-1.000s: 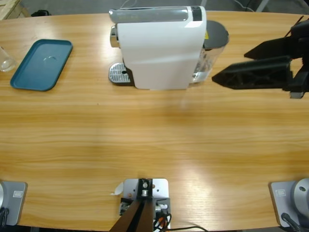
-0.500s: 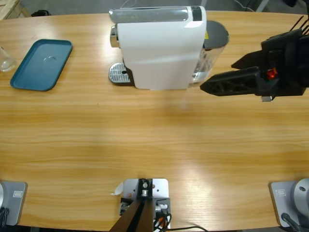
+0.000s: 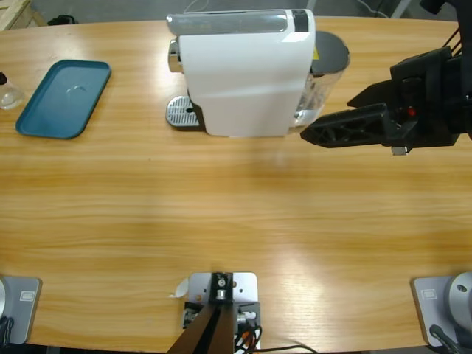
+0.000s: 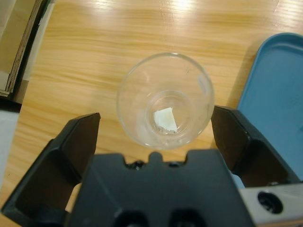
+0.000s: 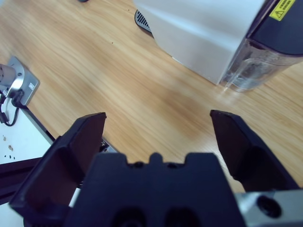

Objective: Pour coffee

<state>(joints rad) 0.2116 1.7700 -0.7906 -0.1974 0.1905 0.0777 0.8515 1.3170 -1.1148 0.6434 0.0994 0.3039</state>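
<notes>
right gripper (image 3: 324,125) has slid left along the far side of the bench (image 3: 236,214) to the coffee machine (image 3: 243,74), fingers released and empty; judging by the left gripper, picking up the glass tumbler comes first. left gripper (image 4: 156,127), fingers released, straddles the glass tumbler (image 4: 164,106) beside the blue tray (image 3: 63,98) at the far left. no coffee shows in it, only a pale scrap. in the high view the tumbler is cut off by the edge.
</notes>
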